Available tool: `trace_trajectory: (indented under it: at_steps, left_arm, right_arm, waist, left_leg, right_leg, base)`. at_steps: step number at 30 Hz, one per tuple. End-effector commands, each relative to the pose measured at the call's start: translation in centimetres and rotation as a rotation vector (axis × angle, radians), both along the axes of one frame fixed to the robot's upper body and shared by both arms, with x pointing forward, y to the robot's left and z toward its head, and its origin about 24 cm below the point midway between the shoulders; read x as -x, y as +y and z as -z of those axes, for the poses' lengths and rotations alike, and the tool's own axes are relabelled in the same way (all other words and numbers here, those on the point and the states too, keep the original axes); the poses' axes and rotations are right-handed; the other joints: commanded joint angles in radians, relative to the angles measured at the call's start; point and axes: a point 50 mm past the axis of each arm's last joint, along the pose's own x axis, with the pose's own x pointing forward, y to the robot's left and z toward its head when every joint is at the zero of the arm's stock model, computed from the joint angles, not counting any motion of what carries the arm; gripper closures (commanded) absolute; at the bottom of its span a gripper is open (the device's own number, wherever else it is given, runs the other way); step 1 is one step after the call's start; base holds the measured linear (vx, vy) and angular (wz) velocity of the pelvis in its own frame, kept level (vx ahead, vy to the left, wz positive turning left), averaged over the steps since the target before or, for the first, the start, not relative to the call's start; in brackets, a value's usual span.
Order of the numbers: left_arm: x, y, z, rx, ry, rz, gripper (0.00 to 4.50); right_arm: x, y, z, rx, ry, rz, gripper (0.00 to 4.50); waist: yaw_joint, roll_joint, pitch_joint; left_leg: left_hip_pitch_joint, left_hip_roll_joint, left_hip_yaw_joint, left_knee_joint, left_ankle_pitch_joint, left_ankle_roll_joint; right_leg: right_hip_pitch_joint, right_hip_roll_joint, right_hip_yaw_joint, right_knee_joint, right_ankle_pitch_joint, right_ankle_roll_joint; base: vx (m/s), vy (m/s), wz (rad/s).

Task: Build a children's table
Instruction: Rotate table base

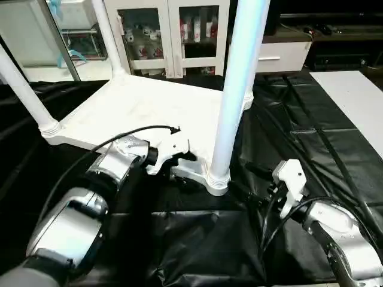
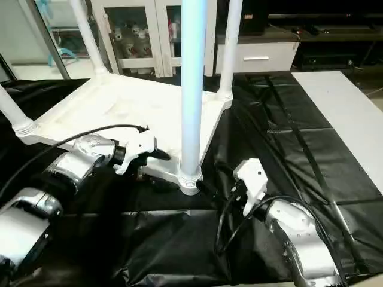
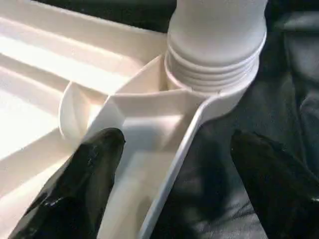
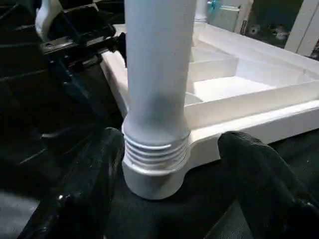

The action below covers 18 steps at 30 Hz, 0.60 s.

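Observation:
The white tabletop [image 1: 149, 107] lies upside down on the black-covered work table, ribbed side up. Four white legs stand in its corner sockets. The nearest leg [image 1: 236, 89] rises from the front corner socket [image 1: 216, 179]. My left gripper [image 3: 174, 142] is open and straddles the tabletop's near rim just beside that socket. One finger [image 3: 94, 164] is inside the ribbed underside, the other over the black cover. My right gripper [image 4: 172, 142] is open, low on the cover, with its fingers [image 4: 99, 169] to either side of the socket's base and a little short of it.
The other legs [image 1: 24, 89] [image 1: 108, 36] [image 2: 230, 48] stand tall around the tabletop. A white panel [image 1: 353, 101] lies at the right of the black cover [image 1: 197, 239]. A glass-door cabinet [image 1: 173, 36] stands behind the table.

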Motion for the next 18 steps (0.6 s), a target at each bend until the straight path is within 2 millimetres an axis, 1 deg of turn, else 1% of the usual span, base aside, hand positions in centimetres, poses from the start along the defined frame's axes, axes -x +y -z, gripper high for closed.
trace_trajectory:
  at_steps: [1, 2, 4, 5, 9, 10, 11, 13, 15, 17, 18]
  left_arm:
    - [-0.19, 0.23, -0.19, -0.042, -0.013, 0.015, 0.83]
    - [-0.22, 0.37, -0.17, -0.061, -0.011, 0.023, 0.89]
    - [-0.27, 0.67, -0.2, -0.086, -0.002, 0.032, 0.96]
    - [-0.32, 0.75, -0.24, -0.09, -0.003, 0.031, 1.19]
    - [-0.46, 0.87, -0.2, -0.105, -0.016, 0.023, 1.41]
    - [-0.54, 0.97, -0.11, -0.112, -0.017, 0.01, 1.53]
    - [-0.55, 0.98, -0.07, -0.113, -0.016, 0.005, 1.64]
    - [-0.64, 1.0, -0.03, -0.122, -0.03, -0.006, 1.76]
    - [-0.79, 0.91, 0.06, -0.13, -0.047, -0.028, 1.93]
    - [-0.79, 0.76, 0.18, -0.133, -0.05, -0.03, 2.2]
    - [-0.76, 0.72, 0.27, -0.136, -0.05, -0.028, 2.27]
  right_arm:
    - [0.12, 0.08, -0.49, 0.002, -0.008, -0.02, 1.13]
    - [0.19, 0.02, -0.46, 0.007, -0.005, -0.024, 1.13]
    - [0.28, -0.05, -0.42, 0.017, -0.001, -0.031, 1.13]
    - [0.31, -0.08, -0.41, 0.019, 0.001, -0.033, 1.13]
    - [0.41, -0.05, -0.35, 0.022, 0.006, -0.042, 1.13]
    - [0.48, 0.06, -0.3, 0.023, 0.009, -0.052, 1.13]
    - [0.49, 0.09, -0.29, 0.024, 0.01, -0.055, 1.13]
    - [0.51, 0.14, -0.27, 0.026, 0.012, -0.06, 1.13]
    - [0.44, 0.26, -0.24, 0.03, 0.016, -0.071, 1.13]
    - [0.34, 0.32, -0.23, 0.032, 0.016, -0.076, 1.13]
    - [0.29, 0.35, -0.24, 0.033, 0.016, -0.079, 1.13]
  waist:
    - [0.003, -0.006, -0.061]
    - [0.005, -0.004, -0.062]
    - [0.004, -0.005, -0.061]
    - [0.005, -0.004, -0.063]
    - [0.006, -0.004, -0.063]
    - [0.005, -0.008, -0.063]
    - [0.006, -0.006, -0.063]
    - [0.006, -0.008, -0.064]
    - [0.007, -0.01, -0.063]
    - [0.008, -0.01, -0.062]
    - [0.008, -0.008, -0.062]
  left_leg:
    - [0.01, 0.051, -0.03, -0.078, -0.244, 0.06]
    - [0.01, 0.051, -0.031, -0.078, -0.251, 0.057]
    - [0.01, 0.052, -0.032, -0.08, -0.252, 0.057]
    - [0.01, 0.052, -0.031, -0.079, -0.248, 0.057]
    - [0.008, 0.052, -0.031, -0.077, -0.238, 0.066]
    - [0.007, 0.052, -0.031, -0.078, -0.238, 0.069]
    - [0.008, 0.052, -0.031, -0.077, -0.238, 0.069]
    - [0.008, 0.053, -0.031, -0.077, -0.233, 0.072]
    - [0.008, 0.054, -0.031, -0.077, -0.233, 0.073]
    - [0.008, 0.053, -0.031, -0.077, -0.237, 0.073]
    - [0.008, 0.054, -0.032, -0.079, -0.239, 0.072]
  right_leg:
    - [0.055, -0.063, 0.039, -0.073, -0.239, -0.247]
    - [0.055, -0.064, 0.039, -0.073, -0.251, -0.246]
    - [0.055, -0.063, 0.039, -0.074, -0.253, -0.244]
    - [0.055, -0.063, 0.04, -0.073, -0.243, -0.246]
    - [0.056, -0.064, 0.038, -0.07, -0.211, -0.259]
    - [0.056, -0.064, 0.038, -0.07, -0.211, -0.26]
    - [0.056, -0.064, 0.038, -0.069, -0.213, -0.26]
    - [0.056, -0.064, 0.039, -0.069, -0.21, -0.261]
    - [0.055, -0.065, 0.038, -0.069, -0.22, -0.26]
    - [0.055, -0.066, 0.039, -0.072, -0.237, -0.256]
    - [0.054, -0.067, 0.039, -0.073, -0.247, -0.252]
  base:
    - [0.0, 0.0, 0.0]
    - [0.0, 0.0, 0.0]
    - [0.0, 0.0, 0.0]
    - [0.0, 0.0, 0.0]
    - [0.0, 0.0, 0.0]
    - [0.0, 0.0, 0.0]
    - [0.0, 0.0, 0.0]
    - [0.0, 0.0, 0.0]
    - [0.0, 0.0, 0.0]
    - [0.0, 0.0, 0.0]
    - [0.0, 0.0, 0.0]
